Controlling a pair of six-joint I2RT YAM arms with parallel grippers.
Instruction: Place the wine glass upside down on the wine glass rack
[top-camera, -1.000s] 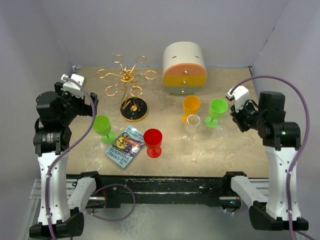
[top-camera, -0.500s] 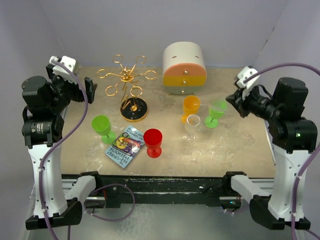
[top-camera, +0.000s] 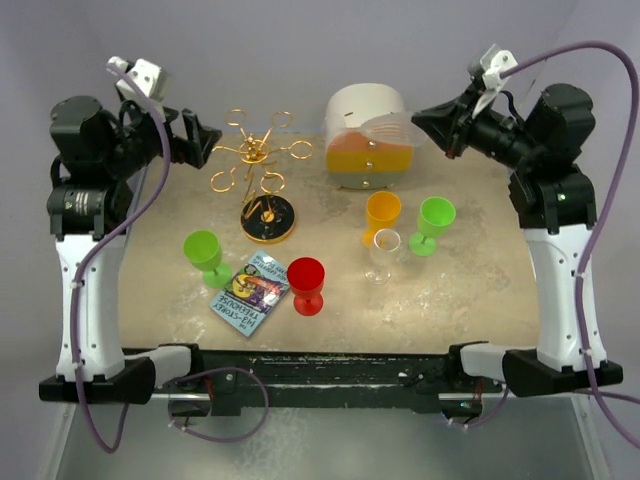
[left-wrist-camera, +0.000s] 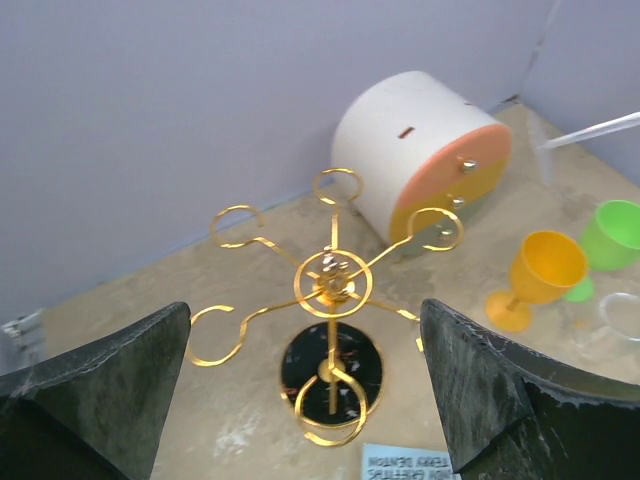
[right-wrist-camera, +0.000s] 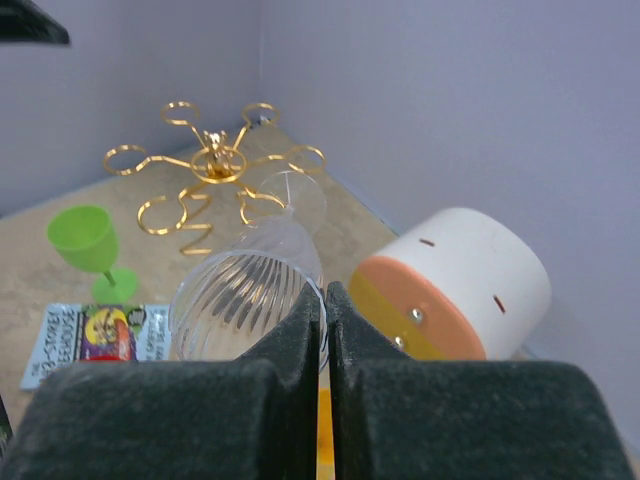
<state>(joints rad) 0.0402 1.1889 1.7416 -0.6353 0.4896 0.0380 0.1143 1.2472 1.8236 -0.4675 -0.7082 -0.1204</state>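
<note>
Here, the right gripper (right-wrist-camera: 323, 300), fingers pressed together on the rim of the clear wine glass (right-wrist-camera: 245, 295), holds it aloft on its side, in front of the white-and-orange drawer box (top-camera: 350, 105). The left gripper (top-camera: 203, 135), jaws spread wide and empty, looks down on the gold wine glass rack (left-wrist-camera: 330, 285), which stands on the table (top-camera: 480, 290) near the box.

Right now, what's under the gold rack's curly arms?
Under the wine glass rack arms you can see its round black base and some bare table. The base covers the patch of table right beneath it, so that part is hidden.
</note>
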